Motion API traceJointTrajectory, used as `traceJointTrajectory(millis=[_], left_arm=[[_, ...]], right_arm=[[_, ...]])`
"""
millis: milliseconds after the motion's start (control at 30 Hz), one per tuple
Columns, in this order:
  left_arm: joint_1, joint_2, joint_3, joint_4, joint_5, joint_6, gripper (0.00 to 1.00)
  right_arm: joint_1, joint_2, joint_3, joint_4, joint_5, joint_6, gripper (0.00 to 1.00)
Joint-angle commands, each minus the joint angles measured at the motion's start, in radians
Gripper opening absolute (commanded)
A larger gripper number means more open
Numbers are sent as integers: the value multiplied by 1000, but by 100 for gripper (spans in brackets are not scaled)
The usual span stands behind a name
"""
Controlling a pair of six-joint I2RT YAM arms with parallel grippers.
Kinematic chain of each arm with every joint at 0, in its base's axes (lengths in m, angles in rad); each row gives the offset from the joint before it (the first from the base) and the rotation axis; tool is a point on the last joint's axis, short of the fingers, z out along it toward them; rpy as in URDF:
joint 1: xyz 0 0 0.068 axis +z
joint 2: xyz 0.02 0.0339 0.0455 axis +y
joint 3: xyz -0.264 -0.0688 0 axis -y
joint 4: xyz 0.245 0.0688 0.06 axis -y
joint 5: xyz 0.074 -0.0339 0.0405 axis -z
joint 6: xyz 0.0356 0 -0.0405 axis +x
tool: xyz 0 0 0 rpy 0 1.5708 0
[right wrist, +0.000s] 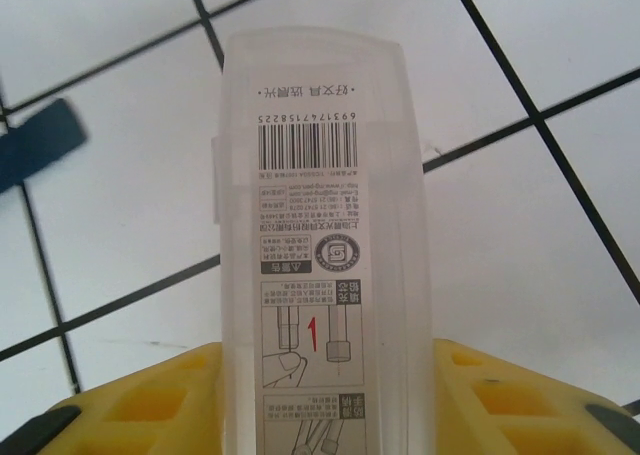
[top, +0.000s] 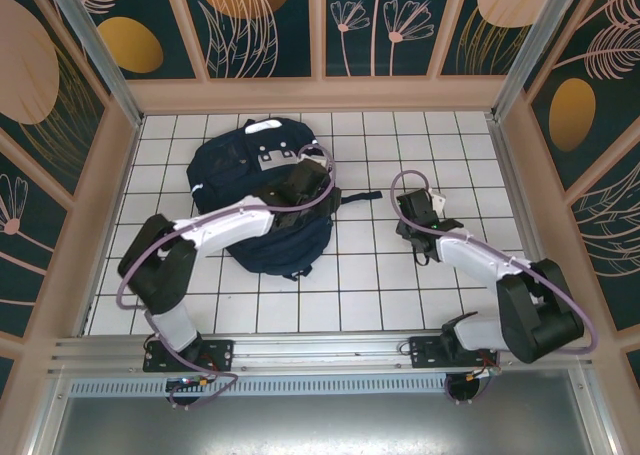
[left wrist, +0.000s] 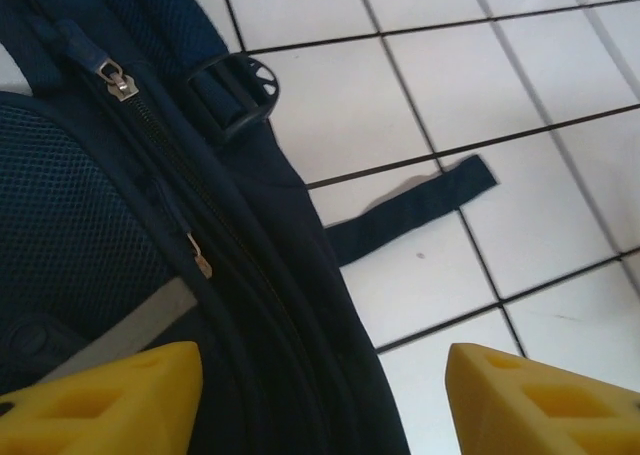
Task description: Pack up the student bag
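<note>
The student bag (top: 240,165) lies flat on the white-tiled counter (top: 380,295), left of centre. Its top reaches almost to the far edge, where a white stripe (top: 263,126) and pale patches show. A loose strap (top: 360,197) trails off its right side onto the tiles, toward the counter's middle.

The left arm (top: 215,225) reaches across the bag from the near-left corner, and the left jaws hang over the bag's right edge. In the left wrist view its yellow fingers (left wrist: 120,395) are spread wide and grip nothing. The bag's seam runs between them, half over fabric and half over bare tile. Two zip pulls (left wrist: 118,80) sit on closed zips, a dark buckle (left wrist: 235,100) lies at the bag's edge, and the strap's end (left wrist: 420,203) lies flat on a tile.

To the right, apart from the bag and nearer the counter's right edge, the right arm (top: 480,265) is bent inward with the right jaws low over the tiles. These pinch a clear plastic case (right wrist: 320,175) between two yellow fingers (right wrist: 150,410), one pressed on each long side. A printed label with a barcode (right wrist: 307,147) faces up.
</note>
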Motion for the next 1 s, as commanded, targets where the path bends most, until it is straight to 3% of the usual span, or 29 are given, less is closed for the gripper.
traceJointTrajectory(millis=[0, 200, 333, 467, 967], left_arm=[[-1, 89, 109, -151, -92, 29, 60], [-25, 235, 270, -338, -236, 52, 56], [-55, 311, 356, -441, -343, 59, 66], [-91, 363, 453, -530, -487, 41, 69], [-116, 420, 575, -501, -492, 70, 60]], right_arm=[[9, -60, -39, 45, -37, -16, 40], [13, -101, -72, 112, -93, -39, 40], [12, -109, -90, 150, -126, -52, 40], [14, -123, -106, 171, -145, -57, 40], [-7, -202, -177, 187, -150, -39, 41]])
